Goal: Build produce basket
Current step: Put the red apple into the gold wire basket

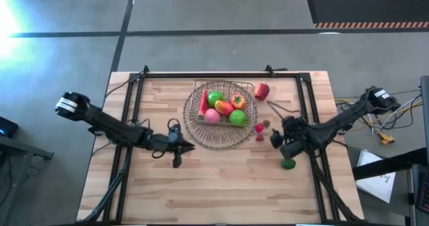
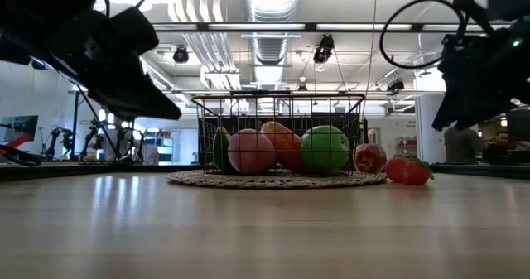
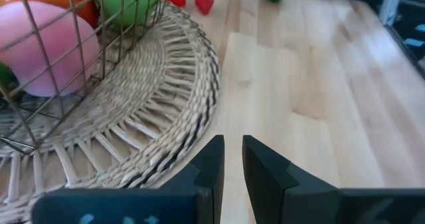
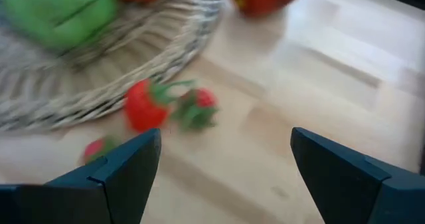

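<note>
The wire basket (image 1: 221,108) stands on a round woven tray (image 1: 201,137) mid-table and holds green apples (image 1: 237,117), a pink piece (image 1: 212,116) and orange and red pieces. A red apple (image 1: 261,90) and small strawberries (image 4: 143,104) lie on the wood right of the tray. A dark green piece (image 1: 288,163) lies nearer the front. My left gripper (image 3: 232,141) hovers at the tray's near-left rim, fingers nearly together with nothing between them. My right gripper (image 4: 226,134) hangs wide open just right of the strawberries, touching nothing.
Black rails (image 1: 137,85) frame the table at the left, right and far sides. Bare wood (image 1: 214,186) fills the near half of the table. In the low view the basket (image 2: 277,134) sits between both raised grippers, and the strawberries (image 2: 410,171) rest on the table to its right.
</note>
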You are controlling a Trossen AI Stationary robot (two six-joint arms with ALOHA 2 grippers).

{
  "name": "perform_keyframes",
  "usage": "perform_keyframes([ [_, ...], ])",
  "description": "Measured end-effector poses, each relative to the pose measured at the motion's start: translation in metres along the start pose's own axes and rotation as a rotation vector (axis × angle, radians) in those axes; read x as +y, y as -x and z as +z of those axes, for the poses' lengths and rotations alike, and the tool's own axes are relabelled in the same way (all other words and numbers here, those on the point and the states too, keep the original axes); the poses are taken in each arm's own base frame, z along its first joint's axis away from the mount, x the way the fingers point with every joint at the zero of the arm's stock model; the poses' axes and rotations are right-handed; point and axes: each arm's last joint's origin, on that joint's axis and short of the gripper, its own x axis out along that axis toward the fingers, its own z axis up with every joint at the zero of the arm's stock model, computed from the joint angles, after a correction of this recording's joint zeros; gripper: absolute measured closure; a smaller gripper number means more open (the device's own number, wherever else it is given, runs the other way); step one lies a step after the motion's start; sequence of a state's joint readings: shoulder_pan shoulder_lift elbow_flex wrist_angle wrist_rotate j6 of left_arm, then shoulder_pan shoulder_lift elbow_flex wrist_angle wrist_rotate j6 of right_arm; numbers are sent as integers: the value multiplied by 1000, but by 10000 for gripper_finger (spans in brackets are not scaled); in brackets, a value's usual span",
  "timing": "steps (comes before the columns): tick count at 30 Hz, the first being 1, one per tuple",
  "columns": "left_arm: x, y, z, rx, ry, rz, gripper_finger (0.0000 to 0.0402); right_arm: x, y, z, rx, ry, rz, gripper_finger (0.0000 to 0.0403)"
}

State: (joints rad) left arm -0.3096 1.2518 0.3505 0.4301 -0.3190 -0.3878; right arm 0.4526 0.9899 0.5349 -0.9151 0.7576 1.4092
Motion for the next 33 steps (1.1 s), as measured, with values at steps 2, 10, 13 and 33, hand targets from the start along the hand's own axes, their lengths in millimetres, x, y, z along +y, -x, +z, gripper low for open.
perform_keyframes([
  [2, -2, -6, -1, -7, 1, 2, 363, -8, -7, 7, 7, -27, -25, 77],
  [10, -6, -17, -1, -8, -18, 2, 363, -35, -28, 58, 41, -27, 109, 77],
  [13, -6, -17, 0, -13, -23, 0, 363, -46, -37, 81, -37, -50, 162, 77],
  [33, -5, -15, 1, -19, -31, -3, 363, -84, -126, 176, 156, -250, 95, 4],
])
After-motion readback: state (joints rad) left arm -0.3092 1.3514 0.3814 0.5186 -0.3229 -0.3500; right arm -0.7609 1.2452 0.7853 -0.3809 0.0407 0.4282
